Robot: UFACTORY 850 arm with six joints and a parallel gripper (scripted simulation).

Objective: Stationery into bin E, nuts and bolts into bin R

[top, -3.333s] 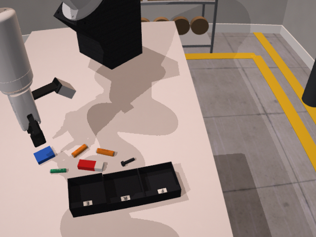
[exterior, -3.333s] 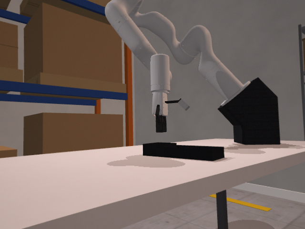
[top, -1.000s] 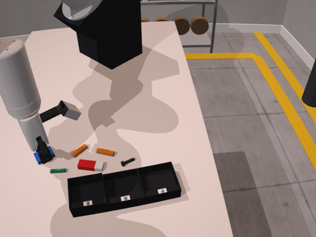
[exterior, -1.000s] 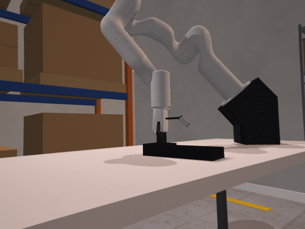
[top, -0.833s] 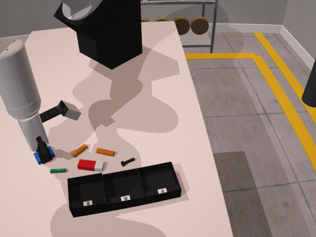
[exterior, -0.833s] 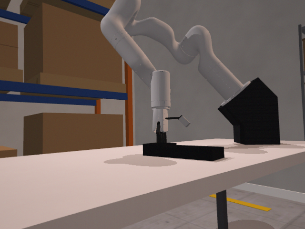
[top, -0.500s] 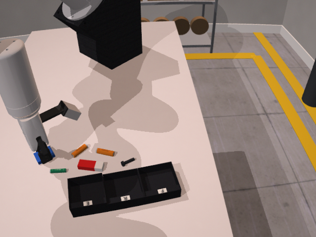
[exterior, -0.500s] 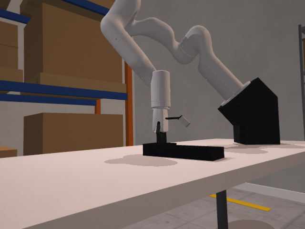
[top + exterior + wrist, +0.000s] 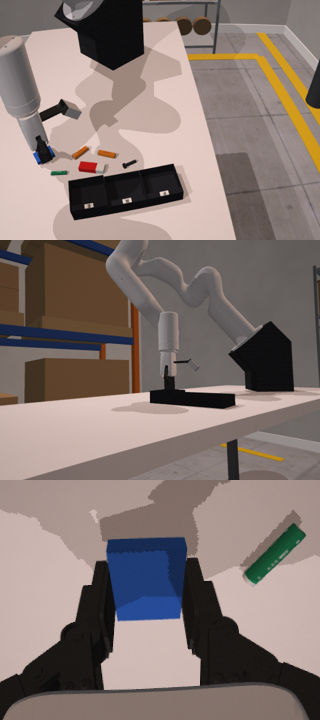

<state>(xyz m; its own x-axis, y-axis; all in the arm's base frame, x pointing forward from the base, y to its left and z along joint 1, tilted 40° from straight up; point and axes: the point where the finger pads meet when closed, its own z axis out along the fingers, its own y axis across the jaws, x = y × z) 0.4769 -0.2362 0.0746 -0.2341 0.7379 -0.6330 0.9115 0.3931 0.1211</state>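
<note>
My gripper (image 9: 44,157) (image 9: 169,386) (image 9: 147,579) is shut on a blue block (image 9: 37,158) (image 9: 145,577), with one finger against each side, low at the table. A red and white eraser (image 9: 87,167) lies beside the bins. A black bolt (image 9: 130,163) lies behind the middle bin. Bin E (image 9: 87,212) is the left compartment of a black three-part tray; bin R (image 9: 126,207) is the middle one. Both look empty. The tray (image 9: 206,400) hides the small things in the exterior view.
Two orange batteries (image 9: 80,152) (image 9: 106,154) lie behind the eraser. A green battery (image 9: 58,172) (image 9: 275,554) lies near the gripper, left of the eraser. The third compartment (image 9: 165,200), at the right, looks empty. The black arm base (image 9: 113,38) (image 9: 268,364) stands at the back.
</note>
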